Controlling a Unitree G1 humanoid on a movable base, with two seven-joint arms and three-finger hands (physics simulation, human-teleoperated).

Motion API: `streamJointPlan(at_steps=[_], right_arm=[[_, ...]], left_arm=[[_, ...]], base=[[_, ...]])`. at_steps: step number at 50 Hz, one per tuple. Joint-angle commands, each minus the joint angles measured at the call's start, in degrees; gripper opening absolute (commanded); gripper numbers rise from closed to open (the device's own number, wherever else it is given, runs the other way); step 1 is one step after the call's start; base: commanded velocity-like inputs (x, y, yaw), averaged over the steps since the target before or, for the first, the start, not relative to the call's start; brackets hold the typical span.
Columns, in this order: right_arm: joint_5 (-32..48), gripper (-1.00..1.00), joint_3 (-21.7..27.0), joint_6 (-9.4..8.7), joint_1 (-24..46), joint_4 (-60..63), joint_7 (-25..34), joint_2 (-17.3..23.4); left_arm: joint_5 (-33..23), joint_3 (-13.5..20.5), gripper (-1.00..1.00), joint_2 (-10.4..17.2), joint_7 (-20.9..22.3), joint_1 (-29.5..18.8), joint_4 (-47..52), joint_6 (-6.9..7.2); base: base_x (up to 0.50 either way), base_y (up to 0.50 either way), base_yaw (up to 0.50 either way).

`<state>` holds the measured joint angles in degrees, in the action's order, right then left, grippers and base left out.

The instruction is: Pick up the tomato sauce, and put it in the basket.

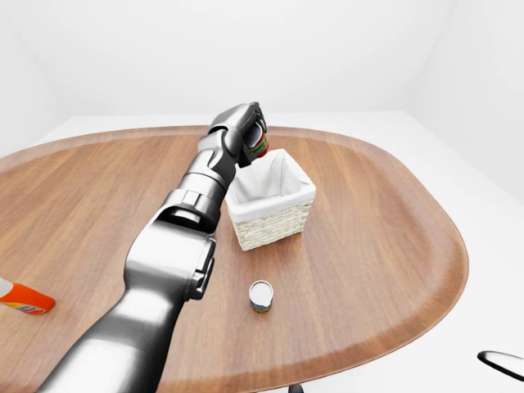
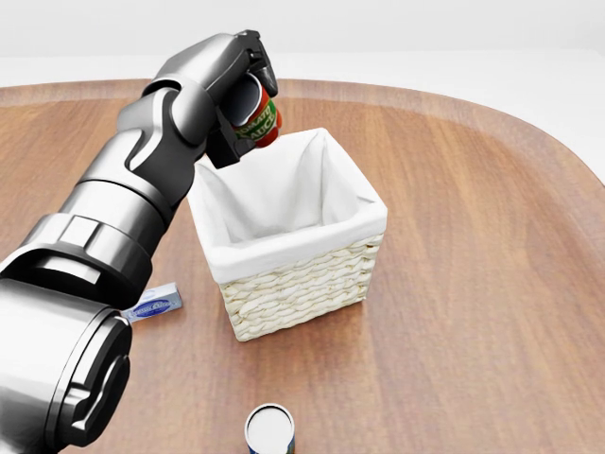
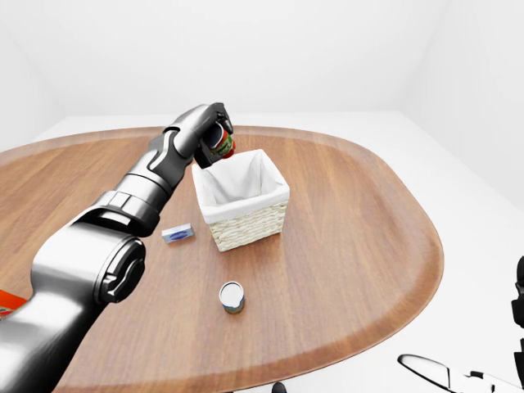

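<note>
I have the tomato sauce in my left hand. My fingers are closed tight around it. You can see the red and green label poking out between them, near the top middle of the head view.

The picking up part is done. The can is off the worktop and up in the air. It hangs just over the upper left corner of the basket, right above the white cloth rim. It looks tipped a bit, with the label end pointing down toward the basket.

The putting in part is not done yet. The can is not inside the basket. I can see nothing lying on the white cloth inside. I think I need to move my hand a little more over the middle of the basket, lower it, and then open my fingers. If I let go here, the can might hit the rim and roll off.

My right hand shows only in part, at the lower right edge of the right-eye view, so I cannot tell what it is doing.

Other things sit on the worktop. A small tin stands at the bottom middle of the head view. A little blue and white packet lies to the left of the basket. An orange and white bottle lies at the far left of the left-eye view.
</note>
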<state>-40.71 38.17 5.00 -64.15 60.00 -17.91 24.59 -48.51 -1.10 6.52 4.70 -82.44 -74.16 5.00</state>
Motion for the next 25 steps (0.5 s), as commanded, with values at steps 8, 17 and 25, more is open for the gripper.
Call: streamJointPlan(at_steps=[8,17,25], right_arm=[[-1.39,1.00,0.94,0.00,-0.61,0.00,0.54,-0.11],[-1.48,1.00,0.94,0.00,0.42,0.00,1.80,-1.36],[-0.74,1.00,0.37,0.00,0.26,0.00,1.03,-0.68]], left_arm=[[-4.94,1.00,-1.00,-0.61,-0.37,2.61,-3.53,0.00],[-5.92,0.93,-1.00,-0.39,-0.39,3.28,-3.60,0.00],[-6.81,0.92,-1.00,-0.44,-1.02,4.65,-3.71,0.00]], base=[[0.00,0.00,0.00],[0.00,0.00,0.00],[0.00,0.00,0.00]])
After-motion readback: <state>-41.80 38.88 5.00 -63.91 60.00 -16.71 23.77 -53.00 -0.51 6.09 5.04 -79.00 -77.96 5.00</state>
